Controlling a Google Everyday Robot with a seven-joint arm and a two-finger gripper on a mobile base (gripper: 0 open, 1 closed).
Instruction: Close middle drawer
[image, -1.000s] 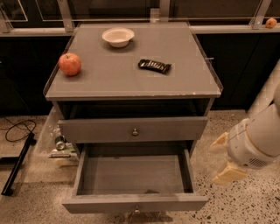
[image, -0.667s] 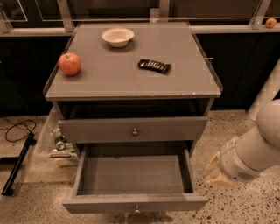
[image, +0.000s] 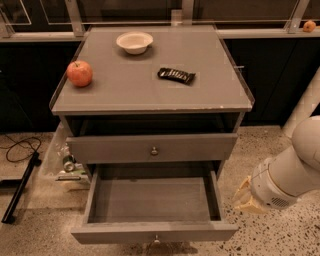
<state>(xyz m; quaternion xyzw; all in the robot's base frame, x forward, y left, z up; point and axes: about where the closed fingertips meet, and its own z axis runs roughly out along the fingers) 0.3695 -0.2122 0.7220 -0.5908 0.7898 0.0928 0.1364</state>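
Note:
The middle drawer (image: 152, 200) is pulled far out of the grey cabinet, and its shallow box is empty. Its flat front (image: 155, 232) faces me with a small knob at the lower edge. The top drawer (image: 152, 148) above it has a round metal knob and stands slightly out. My gripper (image: 245, 196) hangs to the right of the open drawer, level with its right side wall and apart from it. Its two tan fingers point left and stand apart, holding nothing. The lowest drawer is hidden under the open one.
On the cabinet top (image: 125, 95) sit a red apple (image: 80, 73), a white bowl (image: 134, 42) and a dark snack bar (image: 176, 75). Cables and a black stand (image: 20, 187) lie on the floor to the left, next to clutter (image: 67, 167).
My arm and gripper have dropped lower and moved slightly nearer the drawer's right side. The drawer has not moved.

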